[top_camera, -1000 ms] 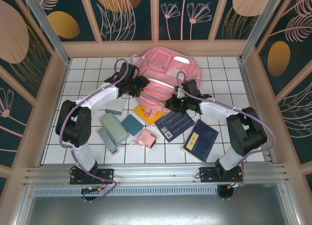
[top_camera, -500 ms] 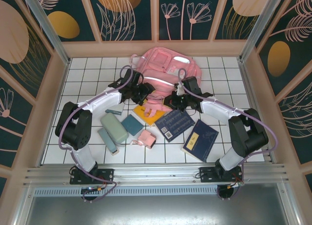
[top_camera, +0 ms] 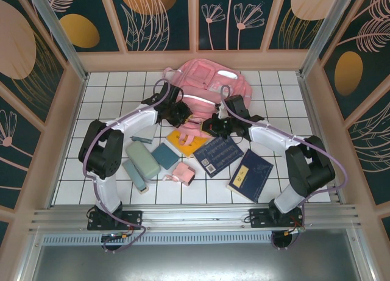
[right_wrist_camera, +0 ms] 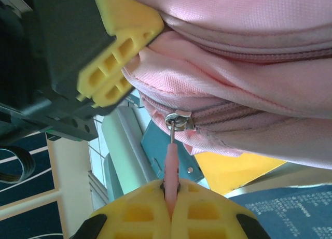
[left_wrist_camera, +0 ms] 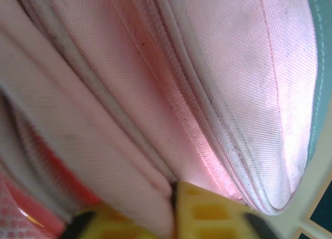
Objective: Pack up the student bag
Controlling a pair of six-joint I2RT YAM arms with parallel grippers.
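No wording can be read. The dark blue rectangular book (top_camera: 250,175) bears a small yellow label, and the dark blue patterned booklet (top_camera: 218,156) shows pale print, both too small to make out.

The left gripper (top_camera: 178,112), open a second ago, is now being clamped on a fold of the student bag (top_camera: 204,86). The left arm (top_camera: 131,119) is being swung toward 4 o'clock, with its elbow being drawn inward. The right gripper (top_camera: 213,125) is being shifted toward 10 o'clock, and the pink zipper pull (right_wrist_camera: 171,161) is being carried along. More of the yellow book (top_camera: 178,141) is being uncovered at the bag's 6 o'clock edge.
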